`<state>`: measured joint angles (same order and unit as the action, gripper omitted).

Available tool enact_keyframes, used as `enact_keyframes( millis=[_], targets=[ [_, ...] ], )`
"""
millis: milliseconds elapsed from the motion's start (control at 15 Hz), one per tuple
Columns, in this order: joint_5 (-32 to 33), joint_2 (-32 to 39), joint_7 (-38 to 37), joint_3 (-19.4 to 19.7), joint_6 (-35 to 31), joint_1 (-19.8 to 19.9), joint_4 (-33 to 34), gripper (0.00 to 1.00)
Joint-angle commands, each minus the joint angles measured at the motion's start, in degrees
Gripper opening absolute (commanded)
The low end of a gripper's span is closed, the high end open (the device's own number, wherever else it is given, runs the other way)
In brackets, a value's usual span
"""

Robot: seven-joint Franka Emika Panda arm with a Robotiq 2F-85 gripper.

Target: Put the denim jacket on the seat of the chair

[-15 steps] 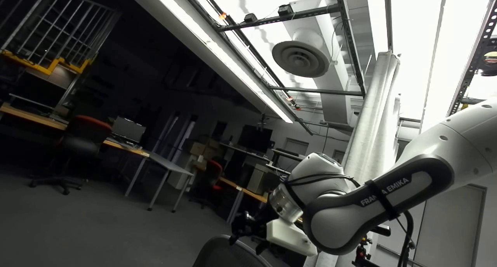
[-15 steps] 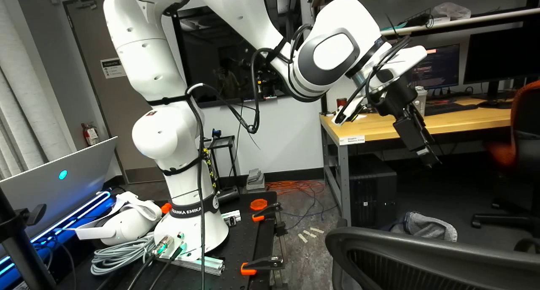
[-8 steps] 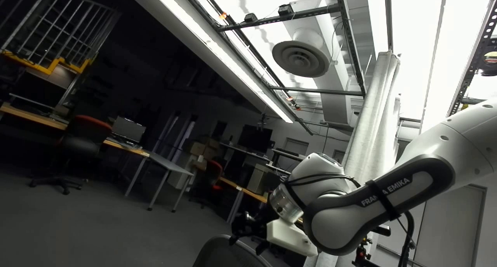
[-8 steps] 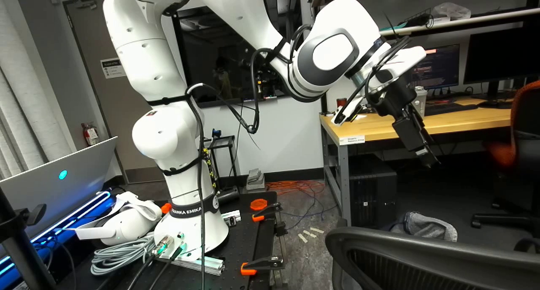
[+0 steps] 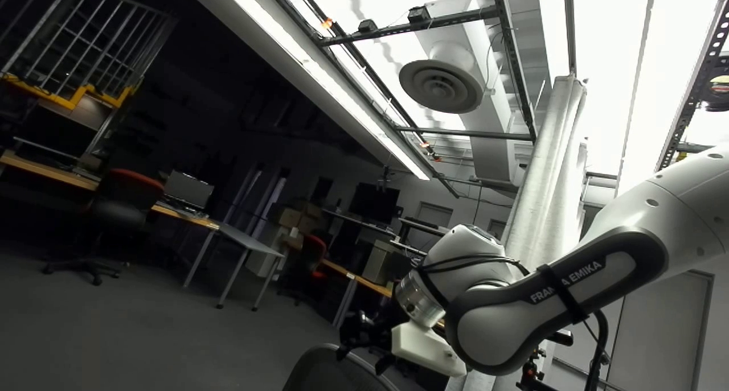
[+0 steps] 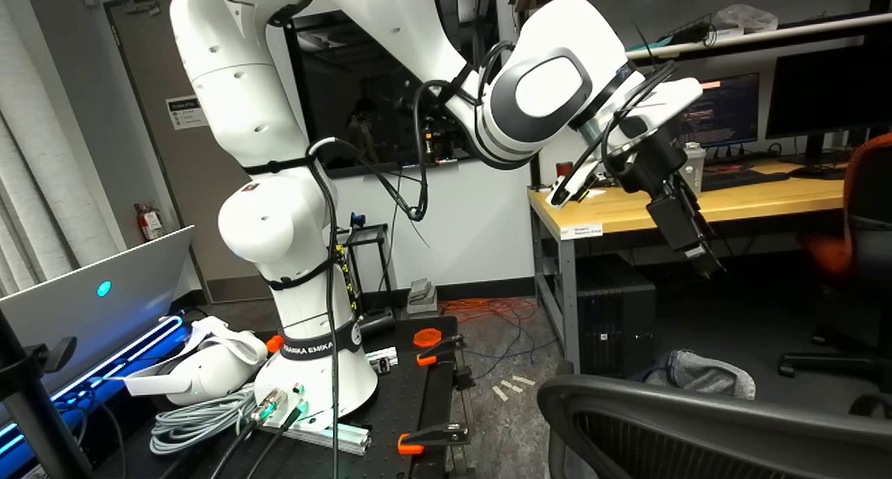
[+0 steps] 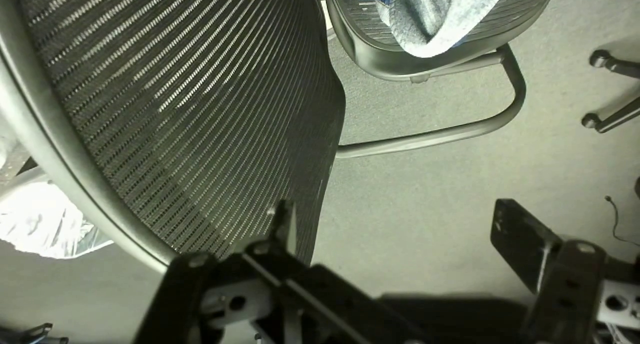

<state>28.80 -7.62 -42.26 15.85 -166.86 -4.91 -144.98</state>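
The denim jacket (image 7: 430, 18) lies rumpled on the mesh chair seat (image 7: 380, 63) at the top of the wrist view. Its pale grey-blue side folds over the seat's edge, a darker blue part shows beside it, and the rest is cut off by the frame. In an exterior view, the jacket (image 6: 704, 374) shows partly above the chair's back (image 6: 697, 413). My gripper (image 7: 395, 224) is open and empty, away from the jacket, with bare floor between its fingers. In both exterior views the gripper (image 6: 707, 259) (image 5: 361, 358) hangs above the chair, pointing down.
The chair's mesh back (image 7: 200, 108) fills the left of the wrist view, close to one finger. A metal tube loop (image 7: 430, 138) juts out below the seat. A wooden desk (image 6: 759, 200) with monitors and an orange chair (image 6: 864, 207) stand behind the gripper.
The gripper has not moved. The jacket and the chair have not moved.
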Motion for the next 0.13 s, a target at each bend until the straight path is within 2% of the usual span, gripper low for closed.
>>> enact_keyframes(
  millis=[0, 67],
  targets=[
    [0.00, 0.00, 0.00, 0.00, 0.00, 0.00, -0.02, 1.00],
    [0.00, 0.00, 0.00, 0.00, 0.00, 0.00, -0.03, 1.00]
  ],
)
